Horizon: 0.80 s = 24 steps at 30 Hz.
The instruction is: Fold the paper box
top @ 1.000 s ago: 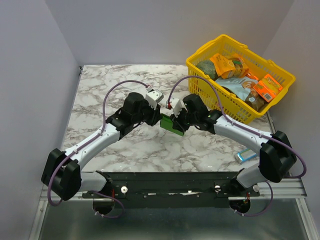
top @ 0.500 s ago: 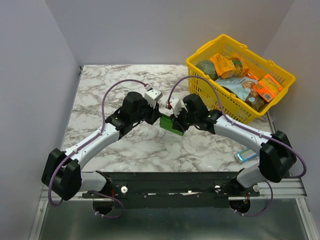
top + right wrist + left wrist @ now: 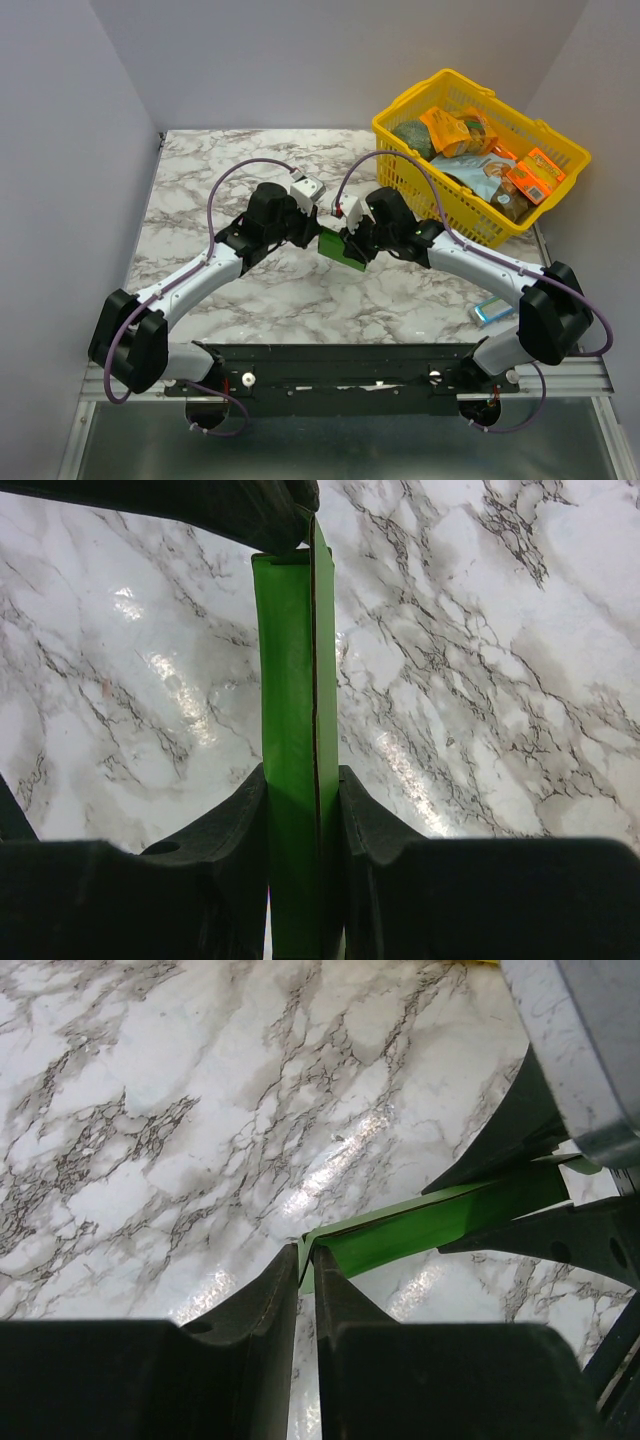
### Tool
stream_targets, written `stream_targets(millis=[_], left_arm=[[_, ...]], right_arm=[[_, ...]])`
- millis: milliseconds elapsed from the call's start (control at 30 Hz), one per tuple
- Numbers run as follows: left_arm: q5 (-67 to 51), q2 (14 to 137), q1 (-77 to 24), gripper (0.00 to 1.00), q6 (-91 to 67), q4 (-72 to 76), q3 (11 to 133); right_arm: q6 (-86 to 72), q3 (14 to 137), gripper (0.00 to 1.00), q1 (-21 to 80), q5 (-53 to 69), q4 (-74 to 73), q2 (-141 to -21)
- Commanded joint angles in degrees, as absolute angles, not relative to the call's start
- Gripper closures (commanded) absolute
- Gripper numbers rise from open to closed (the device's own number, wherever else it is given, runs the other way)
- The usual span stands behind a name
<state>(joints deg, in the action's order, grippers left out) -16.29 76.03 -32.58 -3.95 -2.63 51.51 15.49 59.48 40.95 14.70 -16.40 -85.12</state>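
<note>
Left gripper (image 3: 305, 1253), fingers almost together, pinches one end of the paper box (image 3: 343, 250). Right gripper (image 3: 302, 775), set narrow, clamps the opposite end. The opened-out green box spans between the two grippers over the middle of the marble bench (image 3: 200, 180).

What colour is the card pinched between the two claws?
Plain bright green. The paper box shows best in the right wrist view.

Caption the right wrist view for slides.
Right gripper clamps the bright green thin-card paper box edge-on over the white marble table; left gripper holds its far end.
</note>
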Motion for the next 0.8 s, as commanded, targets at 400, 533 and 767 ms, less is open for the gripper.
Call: stream_targets(millis=[400, 533, 767], left_arm=[[-18.02, 76.38, -32.26, 0.81, -4.39, -0.79, 52.47], [-18.81, 76.64, -32.26, 0.98, -4.66, -0.62, 52.38], [-18.37, 76.82, -32.34, 1.0, -7.9, -0.61, 52.38]], right_arm=[[15.47, 58.97, 0.8, 41.31, 16.7, -15.29, -84.81], [15.47, 58.89, 0.8, 41.31, 16.53, -15.29, -84.81], [15.47, 58.8, 0.8, 41.31, 14.77, -15.21, -84.9]])
